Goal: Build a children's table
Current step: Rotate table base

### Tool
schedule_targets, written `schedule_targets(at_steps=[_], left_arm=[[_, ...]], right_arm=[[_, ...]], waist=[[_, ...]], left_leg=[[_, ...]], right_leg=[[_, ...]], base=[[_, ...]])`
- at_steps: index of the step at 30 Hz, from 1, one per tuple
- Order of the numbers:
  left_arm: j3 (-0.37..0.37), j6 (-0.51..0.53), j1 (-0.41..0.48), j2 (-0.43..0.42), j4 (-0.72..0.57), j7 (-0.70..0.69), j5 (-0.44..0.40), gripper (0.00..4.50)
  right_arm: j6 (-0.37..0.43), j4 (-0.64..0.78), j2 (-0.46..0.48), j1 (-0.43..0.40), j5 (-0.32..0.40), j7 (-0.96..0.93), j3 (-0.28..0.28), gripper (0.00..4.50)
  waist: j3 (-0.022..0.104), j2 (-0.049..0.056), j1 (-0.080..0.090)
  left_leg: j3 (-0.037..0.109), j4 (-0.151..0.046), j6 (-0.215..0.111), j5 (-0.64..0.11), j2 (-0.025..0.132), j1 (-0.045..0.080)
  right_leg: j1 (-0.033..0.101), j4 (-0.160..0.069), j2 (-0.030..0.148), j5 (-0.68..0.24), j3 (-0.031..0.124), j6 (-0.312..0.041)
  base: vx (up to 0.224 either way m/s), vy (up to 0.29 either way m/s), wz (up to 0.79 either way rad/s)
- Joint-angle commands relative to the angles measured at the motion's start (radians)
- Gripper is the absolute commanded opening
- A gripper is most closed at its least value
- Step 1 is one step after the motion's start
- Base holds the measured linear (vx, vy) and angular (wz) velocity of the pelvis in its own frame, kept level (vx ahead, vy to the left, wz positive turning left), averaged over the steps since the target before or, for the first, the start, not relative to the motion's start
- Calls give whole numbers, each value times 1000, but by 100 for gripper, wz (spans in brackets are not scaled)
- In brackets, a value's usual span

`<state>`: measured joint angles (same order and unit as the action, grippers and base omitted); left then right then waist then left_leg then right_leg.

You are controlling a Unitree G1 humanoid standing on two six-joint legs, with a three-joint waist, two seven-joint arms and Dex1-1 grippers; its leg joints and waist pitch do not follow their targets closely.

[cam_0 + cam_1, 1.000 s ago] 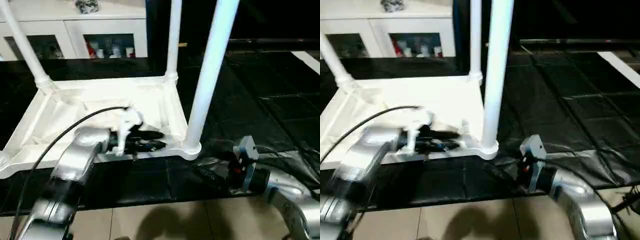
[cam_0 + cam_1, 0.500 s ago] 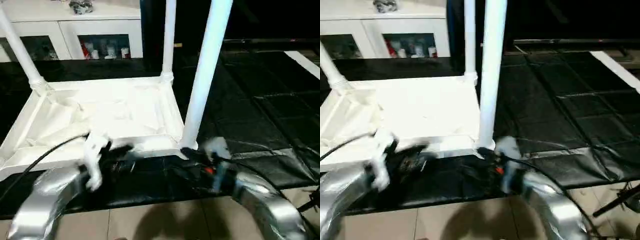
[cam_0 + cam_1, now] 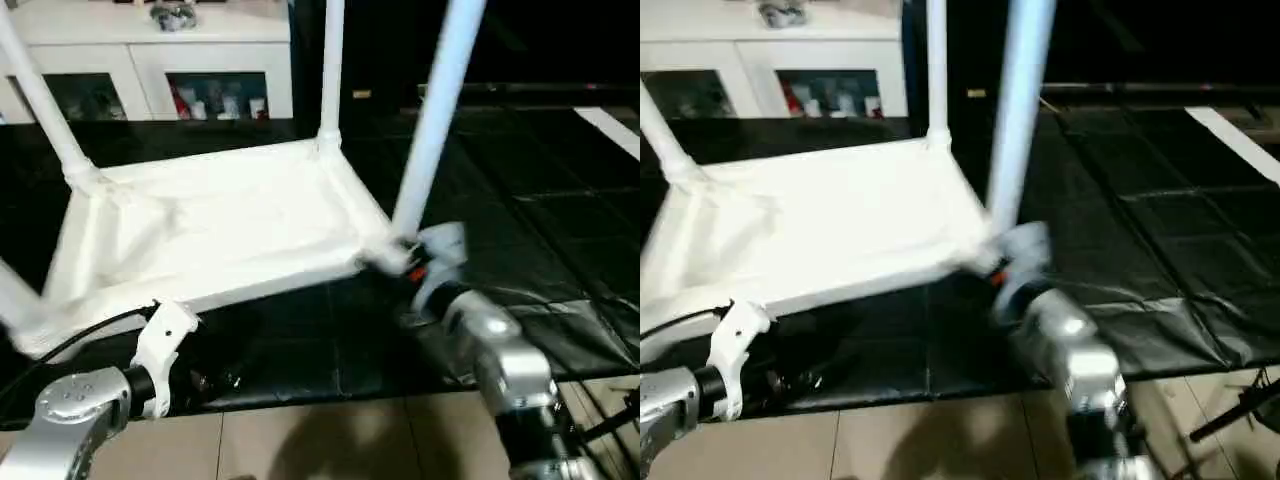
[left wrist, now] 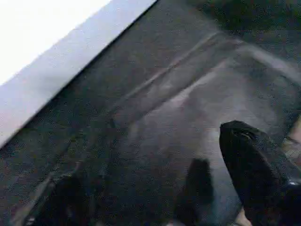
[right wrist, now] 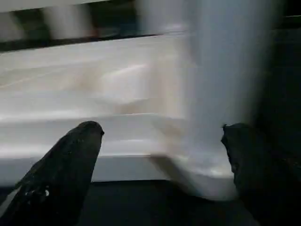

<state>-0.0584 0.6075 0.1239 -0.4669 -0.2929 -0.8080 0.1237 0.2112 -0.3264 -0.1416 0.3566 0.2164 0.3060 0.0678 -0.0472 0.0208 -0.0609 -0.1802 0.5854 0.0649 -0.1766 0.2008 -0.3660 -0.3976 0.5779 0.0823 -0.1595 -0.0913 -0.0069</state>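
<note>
Nearest the camera, the robot's left gripper [image 4: 160, 207] hangs over black floor matting [image 3: 520, 210], in front of the near edge of the white plastic rectangular tabletop [image 3: 220, 225]. Its two black fingers [image 4: 256, 179] stand apart with nothing between them. Its silver forearm [image 3: 70, 420] comes in low at the left, with a black cable [image 3: 70, 345] looping off it.

The tabletop lies upside down on the matting, its underside facing up, and it looks turned, the near right corner pushed further back.

At that near right corner sits the right gripper [image 5: 157, 155], jaws spread wide. Its fingers [image 5: 61, 169] flank the corner socket, where a long white tapered tube leg [image 3: 440, 110] stands upright. The fingers are not closed on it.

Further back, a second white leg [image 3: 330, 65] rises from the far right corner, and a third white leg [image 3: 40, 100] from the far left corner. A fourth white leg [image 3: 15, 295] shows partly at the near left corner.

Behind the tabletop stands a white cabinet with glass doors [image 3: 215, 70], small objects inside.
</note>
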Motion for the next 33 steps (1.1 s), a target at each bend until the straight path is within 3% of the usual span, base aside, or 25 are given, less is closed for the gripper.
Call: schedule_targets(at_steps=[1,2,5,7,10,16,17,18,19,20,26,27,28,30,31,33], left_arm=[[6,-18,-15,3,11,35,-9,423],[5,-22,-14,5,11,39,-4,443],[-5,-45,-9,14,14,52,3,443],[-10,-62,-10,23,21,72,-4,443],[6,-63,-31,33,43,107,-16,443],[44,-74,-104,48,109,138,-37,443],[59,-96,-159,59,177,166,-65,443],[62,-105,-175,63,200,177,-72,443],[62,-108,-179,64,206,181,-74,443],[63,-121,-199,71,237,199,-82,443],[77,-202,-320,135,411,278,-97,443],[77,-202,-320,135,411,278,-97,443],[71,-219,-345,158,440,302,-95,443],[65,-232,-362,174,458,324,-96,443],[57,-252,-380,189,481,350,-96,443],[41,-274,-383,199,489,376,-91,443]], right_arm=[[-6,-18,-18,4,-6,-2,19,450],[-3,-8,-14,-1,7,17,21,450],[-3,41,-2,-35,25,72,5,450],[-4,75,7,-62,34,95,-12,450],[7,130,-11,-115,31,144,-82,450],[59,252,-35,-191,52,251,-147,450],[71,291,-47,-212,69,293,-170,450],[73,301,-51,-217,73,303,-178,450],[72,303,-53,-218,73,304,-180,450],[68,309,-57,-222,71,305,-187,450],[53,312,-31,-230,42,223,-147,450],[53,312,-31,-230,42,223,-147,450],[57,310,-29,-227,46,217,-142,450],[64,313,-28,-225,54,219,-141,450],[73,322,-30,-226,63,223,-145,450],[75,330,-32,-231,63,230,-152,450]], waist=[[49,13,6],[50,11,7],[54,11,12],[58,9,13],[60,8,12],[53,13,4],[52,18,-1],[51,15,-3],[51,13,-2],[51,21,-1],[49,16,1],[50,16,0],[50,24,0],[52,18,1],[49,19,4],[52,19,3]], left_leg=[[18,-86,31,-393,24,18],[18,-86,28,-386,23,15],[17,-83,3,-329,24,2],[16,-79,-4,-305,25,6],[12,-76,-21,-254,26,6],[15,-83,-8,-319,29,12],[14,-81,-5,-346,27,21],[13,-80,-3,-356,27,24],[17,-84,1,-359,27,16],[20,-84,7,-363,27,15],[21,-78,10,-403,19,22],[23,-78,12,-402,20,23],[28,-81,13,-401,22,17],[27,-78,12,-414,22,20],[27,-79,8,-415,20,15],[27,-77,5,-412,20,17]], right_leg=[[28,-78,49,-403,48,-100],[31,-76,49,-392,48,-102],[40,-70,52,-337,49,-123],[38,-67,51,-303,51,-139],[40,-60,46,-234,51,-167],[36,-71,46,-328,51,-140],[30,-78,44,-353,51,-126],[28,-80,45,-363,52,-121],[36,-79,49,-380,50,-116],[35,-81,50,-391,49,-109],[26,-102,52,-510,42,-72],[26,-102,53,-514,41,-71],[32,-97,56,-507,40,-72],[29,-101,54,-504,38,-68],[32,-102,54,-507,36,-68],[31,-103,55,-506,35,-66]], base=[[0,0,0],[0,0,0],[0,0,0],[0,0,0],[0,0,0],[0,0,0],[0,0,0],[0,0,0],[0,0,0],[0,0,0],[0,0,0],[0,0,0],[0,0,0],[0,0,0],[0,0,0],[0,0,0]])
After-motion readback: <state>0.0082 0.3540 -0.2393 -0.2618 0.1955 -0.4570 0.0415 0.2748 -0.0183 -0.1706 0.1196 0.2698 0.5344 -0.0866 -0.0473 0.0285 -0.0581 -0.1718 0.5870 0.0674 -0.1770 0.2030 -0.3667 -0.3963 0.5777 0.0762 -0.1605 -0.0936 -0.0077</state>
